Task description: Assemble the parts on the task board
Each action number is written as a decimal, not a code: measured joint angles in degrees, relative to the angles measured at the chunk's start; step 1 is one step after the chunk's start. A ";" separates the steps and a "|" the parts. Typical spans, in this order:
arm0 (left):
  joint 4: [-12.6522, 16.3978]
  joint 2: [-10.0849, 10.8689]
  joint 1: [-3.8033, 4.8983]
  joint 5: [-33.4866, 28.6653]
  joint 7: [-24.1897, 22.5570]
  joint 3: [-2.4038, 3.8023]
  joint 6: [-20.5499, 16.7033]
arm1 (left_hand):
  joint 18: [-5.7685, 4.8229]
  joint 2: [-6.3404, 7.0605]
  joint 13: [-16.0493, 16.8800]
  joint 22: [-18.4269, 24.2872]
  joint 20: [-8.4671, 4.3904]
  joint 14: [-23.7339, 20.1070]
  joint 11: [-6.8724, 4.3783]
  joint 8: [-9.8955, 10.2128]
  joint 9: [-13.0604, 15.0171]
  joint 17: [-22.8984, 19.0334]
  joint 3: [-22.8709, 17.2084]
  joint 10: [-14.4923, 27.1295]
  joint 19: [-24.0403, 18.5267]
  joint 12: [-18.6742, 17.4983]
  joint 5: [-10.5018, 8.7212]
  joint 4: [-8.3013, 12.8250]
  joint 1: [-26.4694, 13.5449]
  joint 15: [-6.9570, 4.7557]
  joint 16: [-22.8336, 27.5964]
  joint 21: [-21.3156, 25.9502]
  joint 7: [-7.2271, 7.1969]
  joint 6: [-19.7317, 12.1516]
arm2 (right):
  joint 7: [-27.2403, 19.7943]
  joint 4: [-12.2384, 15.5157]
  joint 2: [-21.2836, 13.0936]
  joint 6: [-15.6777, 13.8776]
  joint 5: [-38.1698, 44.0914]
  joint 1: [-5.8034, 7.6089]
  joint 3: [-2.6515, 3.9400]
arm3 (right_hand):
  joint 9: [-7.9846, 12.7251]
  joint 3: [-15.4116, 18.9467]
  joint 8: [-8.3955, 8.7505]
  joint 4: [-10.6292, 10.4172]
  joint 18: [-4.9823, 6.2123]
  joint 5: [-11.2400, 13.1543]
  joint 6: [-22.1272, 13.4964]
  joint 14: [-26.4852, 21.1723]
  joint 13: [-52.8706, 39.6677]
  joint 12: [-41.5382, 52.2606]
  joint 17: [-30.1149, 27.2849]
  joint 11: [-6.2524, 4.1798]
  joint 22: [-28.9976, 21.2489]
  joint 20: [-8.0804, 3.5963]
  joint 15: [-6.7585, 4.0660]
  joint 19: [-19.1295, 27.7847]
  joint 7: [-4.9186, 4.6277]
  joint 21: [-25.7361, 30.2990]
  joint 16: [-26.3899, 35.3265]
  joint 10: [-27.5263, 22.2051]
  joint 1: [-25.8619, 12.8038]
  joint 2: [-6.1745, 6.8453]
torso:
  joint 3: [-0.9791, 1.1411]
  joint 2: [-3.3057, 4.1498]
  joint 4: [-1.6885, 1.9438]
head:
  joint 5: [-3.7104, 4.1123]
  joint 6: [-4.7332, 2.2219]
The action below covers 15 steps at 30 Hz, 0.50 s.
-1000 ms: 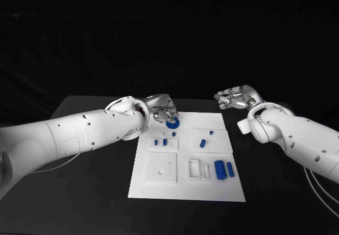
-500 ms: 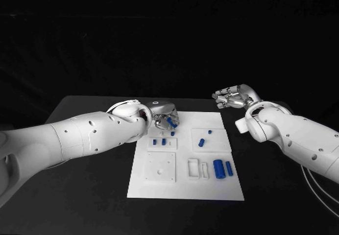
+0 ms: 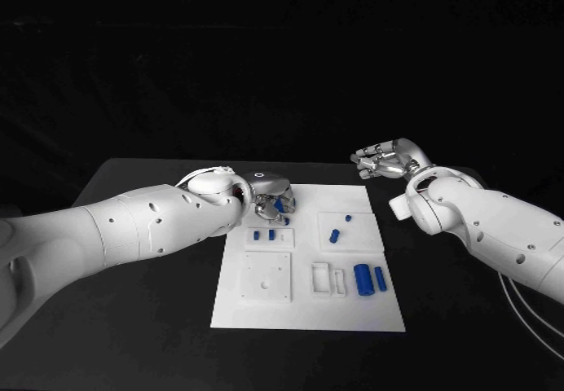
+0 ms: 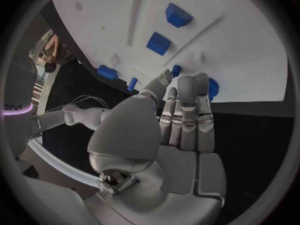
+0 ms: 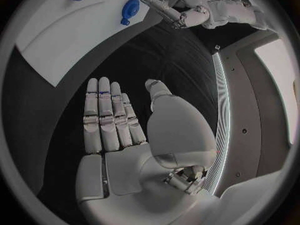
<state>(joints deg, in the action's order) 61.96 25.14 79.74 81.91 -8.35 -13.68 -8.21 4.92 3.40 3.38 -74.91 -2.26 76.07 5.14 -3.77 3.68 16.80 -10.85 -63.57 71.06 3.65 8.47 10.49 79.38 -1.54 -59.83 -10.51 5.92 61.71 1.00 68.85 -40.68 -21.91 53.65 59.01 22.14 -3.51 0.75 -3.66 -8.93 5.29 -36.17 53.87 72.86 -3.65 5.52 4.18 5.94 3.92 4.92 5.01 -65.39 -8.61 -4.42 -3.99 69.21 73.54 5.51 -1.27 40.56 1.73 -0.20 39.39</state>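
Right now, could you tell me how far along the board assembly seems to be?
Early, by the look of it. Two small blue pegs already stand in a raised block on the task board. The left hand is at the far end by a round blue part, its fingers reaching the part's edge; contact cannot be judged. The right hand waits open off the board. Two blue cylinders lie loose.

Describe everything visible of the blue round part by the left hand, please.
The blue round part is a round disc with a knob sticking out from it, plastic by its look. It is at the far end of the white task board. The left hand is right by it, its fingers reaching its edge; contact cannot be judged.
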 measured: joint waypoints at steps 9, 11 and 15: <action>-1.38 -0.83 -0.97 0.50 0.04 0.02 1.25 | 0.00 -0.03 0.00 0.01 0.00 0.20 0.01 0.00 0.00 0.00 -0.16 0.41 0.00 0.00 0.00 -0.16 0.03 0.20 -0.26 0.00 0.19 -0.19 | 0.00 0.09 0.03 0.03 -0.01 0.00 0.00 | 0.00 0.00 0.00 0.00 0.00 -0.23 0.00 0.00 0.00 0.00 0.00 0.00 0.00 0.00 0.00 0.00 0.00 0.00 0.00 0.00 0.00 0.00 | -0.01 0.01 0.02 | 0.12 0.09; -1.80 -1.04 -1.15 0.54 0.02 0.03 1.24 | 0.00 -0.25 0.00 0.01 0.00 0.20 0.01 0.00 0.00 0.00 -0.31 0.41 0.00 0.00 0.01 -0.32 0.25 0.20 -0.48 -0.23 0.21 -0.21 | 0.00 0.10 0.04 0.04 -0.01 0.00 0.00 | 0.00 0.00 0.00 0.00 0.00 -0.23 0.00 0.00 0.00 0.00 0.00 0.00 0.00 0.00 0.00 0.00 0.00 0.00 0.00 0.00 0.00 0.00 | -0.02 0.03 0.01 | 0.13 0.09; -2.38 -1.25 -1.37 0.60 -0.05 0.06 1.15 | -0.02 -0.31 0.00 -0.03 -0.21 0.38 0.01 0.00 0.01 0.00 -0.92 0.41 0.21 0.00 0.00 -0.56 0.31 0.03 -0.57 -0.66 0.21 -0.21 | 0.00 0.12 0.05 0.05 -0.01 0.00 0.00 | 0.00 0.00 0.00 0.00 0.00 -0.23 0.00 0.00 0.00 0.00 0.00 0.00 0.00 0.00 0.00 0.00 0.00 0.00 0.00 0.00 0.00 0.00 | -0.02 0.05 -0.03 | 0.19 0.14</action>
<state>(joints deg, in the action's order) 59.59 23.89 78.37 82.51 -8.40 -13.62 -7.06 4.90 3.09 3.39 -74.94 -2.47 76.45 5.15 -3.77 3.69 16.80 -11.76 -63.16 71.26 3.65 8.48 9.93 79.69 -1.51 -60.40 -11.17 6.13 61.50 1.00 68.98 -40.63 -21.86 53.63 59.02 22.14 -3.51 0.75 -3.66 -8.93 5.28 -36.40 53.87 72.86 -3.65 5.52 4.18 5.94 3.92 4.92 5.00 -65.40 -8.61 -4.42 -3.99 69.21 73.54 5.50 -1.30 40.61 1.70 -0.01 39.52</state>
